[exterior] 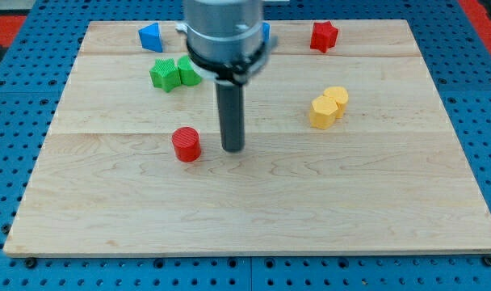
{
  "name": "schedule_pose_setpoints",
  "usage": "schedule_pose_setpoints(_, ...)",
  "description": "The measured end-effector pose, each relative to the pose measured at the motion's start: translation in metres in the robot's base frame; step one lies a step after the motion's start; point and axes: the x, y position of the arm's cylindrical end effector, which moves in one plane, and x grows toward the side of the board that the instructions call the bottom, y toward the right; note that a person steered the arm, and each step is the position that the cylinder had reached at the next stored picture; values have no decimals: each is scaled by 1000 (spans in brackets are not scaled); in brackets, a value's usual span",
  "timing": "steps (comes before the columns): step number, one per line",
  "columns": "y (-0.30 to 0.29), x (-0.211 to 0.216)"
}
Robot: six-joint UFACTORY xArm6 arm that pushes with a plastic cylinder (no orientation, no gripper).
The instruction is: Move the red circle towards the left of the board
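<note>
The red circle (186,144) is a short red cylinder lying left of the board's middle. My tip (233,149) rests on the board just to the right of the red circle, with a small gap between them. The rod rises straight up to the grey arm housing (224,32) at the view's top.
Two green blocks (174,73) sit touching at the upper left. A blue block (151,36) lies at the top left; another blue block (266,32) peeks out behind the arm. A red star (324,35) is at the top right. Two yellow blocks (329,107) touch at the right. The wooden board (253,218) lies on a blue pegboard.
</note>
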Motion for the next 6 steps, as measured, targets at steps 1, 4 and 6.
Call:
schedule_pose_setpoints(1, -59, 2)
schedule_pose_setpoints(4, -36, -86)
schedule_pose_setpoints(6, -99, -99)
